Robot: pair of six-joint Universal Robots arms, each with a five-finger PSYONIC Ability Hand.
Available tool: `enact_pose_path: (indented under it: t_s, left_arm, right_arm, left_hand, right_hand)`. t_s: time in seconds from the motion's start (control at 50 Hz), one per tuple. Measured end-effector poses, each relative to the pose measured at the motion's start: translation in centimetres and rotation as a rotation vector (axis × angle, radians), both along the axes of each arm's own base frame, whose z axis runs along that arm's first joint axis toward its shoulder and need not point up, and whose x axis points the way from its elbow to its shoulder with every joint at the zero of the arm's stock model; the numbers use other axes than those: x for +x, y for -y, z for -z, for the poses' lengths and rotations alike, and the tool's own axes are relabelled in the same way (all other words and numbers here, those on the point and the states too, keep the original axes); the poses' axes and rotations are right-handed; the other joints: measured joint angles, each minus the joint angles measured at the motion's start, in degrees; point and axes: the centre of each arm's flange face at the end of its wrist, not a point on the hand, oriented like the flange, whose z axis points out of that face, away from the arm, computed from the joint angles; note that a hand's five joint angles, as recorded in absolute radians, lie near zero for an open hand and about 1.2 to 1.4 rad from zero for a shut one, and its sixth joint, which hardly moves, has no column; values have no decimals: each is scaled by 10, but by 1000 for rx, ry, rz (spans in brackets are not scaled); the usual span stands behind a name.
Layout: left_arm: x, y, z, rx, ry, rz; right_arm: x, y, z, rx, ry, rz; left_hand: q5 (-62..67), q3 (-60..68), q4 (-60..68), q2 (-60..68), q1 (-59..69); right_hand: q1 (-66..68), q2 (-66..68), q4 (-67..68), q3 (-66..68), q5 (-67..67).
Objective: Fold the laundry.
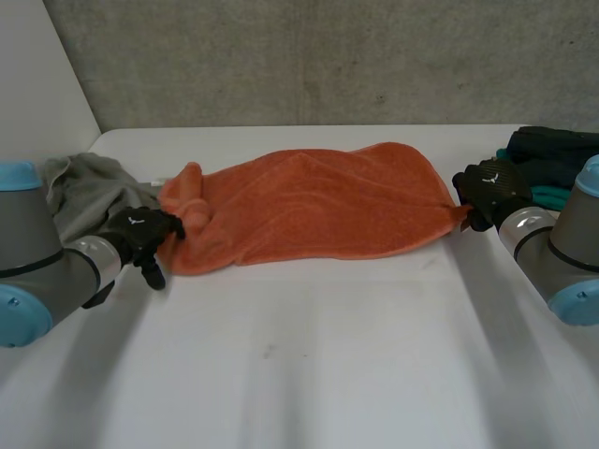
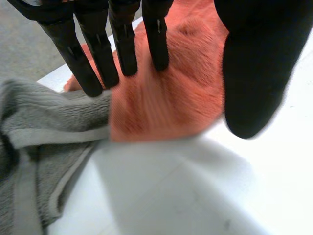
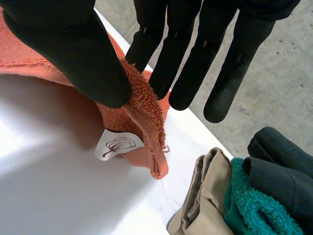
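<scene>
An orange towel (image 1: 318,206) lies folded across the back half of the white table (image 1: 309,365). My left hand (image 1: 140,234) rests at the towel's left end. In the left wrist view its fingers (image 2: 98,58) are straight above the orange towel (image 2: 166,98) and the thumb stands well apart, so the hand is open with nothing pinched. My right hand (image 1: 489,192) is at the towel's right end. There the thumb (image 3: 73,44) and a finger pinch the orange towel's corner (image 3: 144,105), and a white label (image 3: 117,145) hangs below it.
A grey towel (image 1: 89,187) lies crumpled at the back left, touching the orange towel's end beside my left hand (image 2: 44,127). At the back right sits a pile of clothes (image 1: 552,159): beige (image 3: 205,196), teal (image 3: 254,208) and dark (image 3: 283,161) pieces. A concrete wall stands behind the table.
</scene>
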Motion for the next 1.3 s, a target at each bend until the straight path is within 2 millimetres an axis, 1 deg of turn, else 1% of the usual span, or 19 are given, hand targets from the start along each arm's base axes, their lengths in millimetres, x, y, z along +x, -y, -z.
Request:
enact_pose_path:
  t_s: [0.06,0.24,0.36,0.4,0.42,0.46,0.5,0.52,0.54,0.62,0.68,0.76,0.86,0.9,0.94,1.08,1.22,1.26,1.3]
  left_arm:
    - [-6,4,4,-7,2,28]
    - [-21,21,12,-61,59,61]
    - [-30,34,18,-108,123,65]
    - [-33,38,20,-125,143,72]
    - [-33,40,20,-130,149,75]
    - [-36,43,22,-145,167,84]
    - [-38,45,24,-157,180,93]
    - [-39,47,24,-165,188,98]
    - [-40,47,25,-169,194,103]
    - [-44,49,27,-186,218,123]
    - [-47,49,28,-190,231,135]
    - [-48,47,29,-181,244,145]
    - [-46,41,24,-151,255,145]
    - [-45,38,21,-135,258,146]
    - [-44,36,19,-123,261,148]
    - [-42,35,18,-104,264,149]
    - [-46,41,25,-109,260,157]
    - [-47,42,27,-110,260,159]
    - [-48,43,29,-110,261,161]
  right_arm:
    - [0,-1,0,2,0,-1]
    - [0,-1,-1,3,3,1]
    - [-2,0,-1,2,5,5]
    - [-2,0,-2,2,5,6]
    - [-2,0,-2,2,5,7]
    - [-3,0,-2,2,5,8]
    - [-3,0,-2,2,5,9]
    - [-4,1,-2,2,5,10]
    - [-4,1,-2,2,5,10]
    - [-4,1,-3,3,8,13]
    - [-5,1,-4,5,13,15]
    - [-6,0,-7,9,20,18]
    - [-7,0,-9,10,25,19]
    - [-7,0,-9,10,26,19]
    - [-7,0,-10,10,26,19]
    - [-7,1,-9,8,23,20]
    - [-7,1,-8,8,20,21]
    - [-8,1,-8,8,20,22]
    - [-8,2,-8,7,20,22]
  left_hand:
    - [-31,-27,-27,-27,-14]
    - [-5,-14,-8,-10,-9]
    - [53,46,53,47,57]
    - [103,98,104,101,120]
    - [103,98,104,101,120]
    - [175,171,178,174,202]
    - [232,228,235,231,257]
    - [242,238,246,242,263]
    - [242,238,246,242,263]
    - [173,167,171,170,187]
    - [148,146,146,150,178]
    - [96,95,94,98,131]
    - [67,69,70,71,102]
    - [23,27,25,28,57]
    - [15,20,18,22,49]
    - [37,28,36,32,51]
    - [68,54,67,64,53]
    - [80,69,80,77,67]
    - [126,120,128,124,140]
  right_hand:
    - [0,0,0,0,0]
    - [0,0,0,0,0]
    - [0,0,0,0,0]
    - [0,0,0,0,0]
    - [0,0,0,0,0]
    - [0,0,0,0,0]
    - [0,0,0,0,0]
    - [0,0,0,0,0]
    - [0,0,0,0,0]
    - [0,0,0,0,0]
    - [0,0,0,0,0]
    - [0,0,0,0,0]
    - [0,0,0,0,0]
    - [0,0,0,0,0]
    - [0,0,0,0,0]
    - [0,0,0,0,0]
    - [0,0,0,0,0]
    - [0,0,0,0,0]
    - [0,0,0,0,0]
